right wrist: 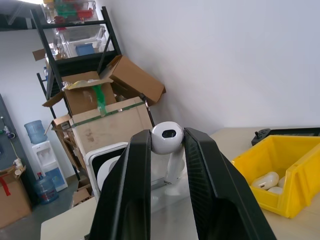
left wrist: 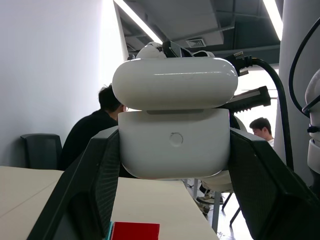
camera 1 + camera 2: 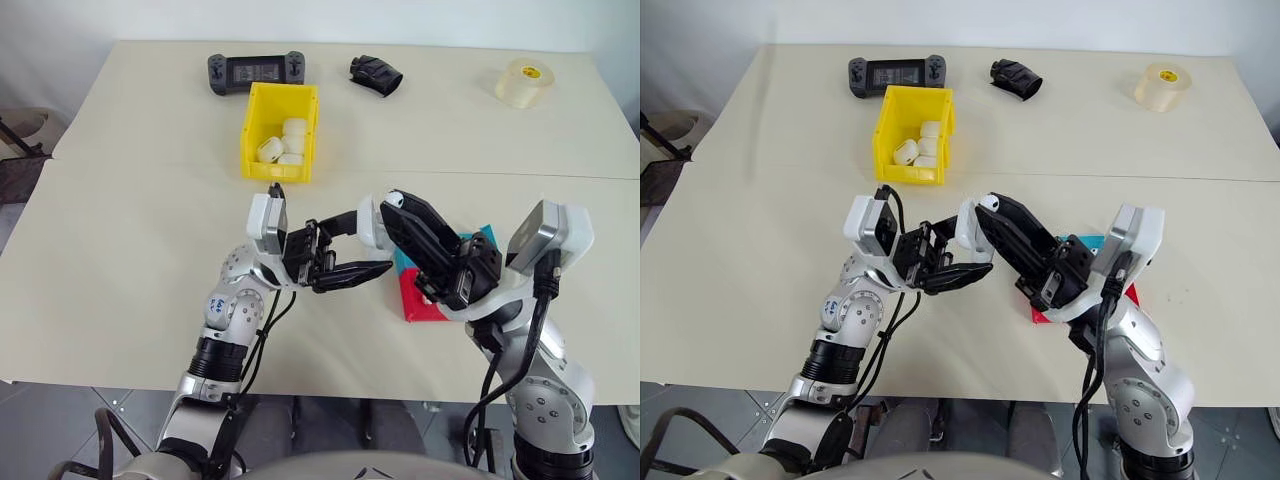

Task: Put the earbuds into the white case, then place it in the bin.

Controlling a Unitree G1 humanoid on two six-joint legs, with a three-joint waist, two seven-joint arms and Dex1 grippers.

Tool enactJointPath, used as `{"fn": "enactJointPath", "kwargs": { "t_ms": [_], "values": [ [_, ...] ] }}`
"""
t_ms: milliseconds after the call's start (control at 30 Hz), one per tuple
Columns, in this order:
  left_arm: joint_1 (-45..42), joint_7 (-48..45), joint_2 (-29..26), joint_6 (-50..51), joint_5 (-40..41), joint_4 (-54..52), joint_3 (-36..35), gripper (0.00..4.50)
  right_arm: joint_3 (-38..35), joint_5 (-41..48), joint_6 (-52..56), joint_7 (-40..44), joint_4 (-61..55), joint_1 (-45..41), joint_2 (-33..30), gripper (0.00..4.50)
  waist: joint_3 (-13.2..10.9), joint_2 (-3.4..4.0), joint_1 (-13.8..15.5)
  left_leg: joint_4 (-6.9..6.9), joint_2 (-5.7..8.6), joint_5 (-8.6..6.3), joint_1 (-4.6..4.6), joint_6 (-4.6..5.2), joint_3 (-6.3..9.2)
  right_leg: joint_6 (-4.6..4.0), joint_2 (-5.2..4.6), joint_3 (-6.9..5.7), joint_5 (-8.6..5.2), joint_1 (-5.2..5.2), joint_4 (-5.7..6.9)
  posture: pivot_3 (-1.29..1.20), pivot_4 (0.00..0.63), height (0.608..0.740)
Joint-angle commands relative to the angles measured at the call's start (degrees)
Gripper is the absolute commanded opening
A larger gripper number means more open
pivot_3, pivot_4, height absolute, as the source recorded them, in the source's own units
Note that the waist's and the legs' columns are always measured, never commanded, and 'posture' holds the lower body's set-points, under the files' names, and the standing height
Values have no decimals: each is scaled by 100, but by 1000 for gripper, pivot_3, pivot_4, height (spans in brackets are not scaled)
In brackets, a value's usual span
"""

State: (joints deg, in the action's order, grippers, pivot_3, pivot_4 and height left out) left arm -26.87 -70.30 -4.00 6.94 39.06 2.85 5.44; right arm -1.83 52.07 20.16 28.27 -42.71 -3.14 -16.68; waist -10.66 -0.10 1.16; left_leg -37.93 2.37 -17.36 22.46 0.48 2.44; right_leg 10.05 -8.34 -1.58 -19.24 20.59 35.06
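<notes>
No text, label or number can be read.

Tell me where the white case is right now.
The case is clamped in the left pincer, lid open, above the table's near middle, beside the right pincer holding an earbud.

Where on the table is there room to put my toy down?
The near left of the table is bare, and so is the far right stretch between the black pouch and the tape roll. It's crowded in the middle, around the yellow bin and the grippers.
</notes>
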Motion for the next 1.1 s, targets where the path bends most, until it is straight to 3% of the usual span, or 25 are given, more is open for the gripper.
{"fn": "enactJointPath", "kwargs": {
  "t_ms": [33, 233, 600, 1100],
  "values": [
    [-128, -50, 12, -4, 43, -144, -4, 2795, 172, -202, -201, 177, -81, -23, 18, 926, 0, 0, -3, 0, 0, 0, 0, 0, 0, 0, 0, 0, 0, 0, 0, 0, 150, 740],
    [-188, -6, 52, 7, 62, -150, -36, 2795, 341, -712, -456, 528, 97, 147, -139, 926, 0, 0, 1, 1, 2, 0, 0, 0, 0, 0, 0, 0, 0, 1, -1, 0, 150, 740],
    [-301, 110, 130, -37, 74, -114, -199, 2795, -97, -500, -569, 867, 95, 505, -686, 926, 0, 0, 5, 3, 1, 0, 0, 0, -1, 0, 0, 0, 0, -2, -7, 0, 150, 740],
    [-74, -182, -85, 23, -1, -309, -42, 2795, -153, -230, -469, 802, 242, -65, -637, 926, 0, 0, 6, 3, -4, 0, 0, 0, 1, 0, -1, 0, 0, -1, -13, 0, 150, 740]
  ]
}}
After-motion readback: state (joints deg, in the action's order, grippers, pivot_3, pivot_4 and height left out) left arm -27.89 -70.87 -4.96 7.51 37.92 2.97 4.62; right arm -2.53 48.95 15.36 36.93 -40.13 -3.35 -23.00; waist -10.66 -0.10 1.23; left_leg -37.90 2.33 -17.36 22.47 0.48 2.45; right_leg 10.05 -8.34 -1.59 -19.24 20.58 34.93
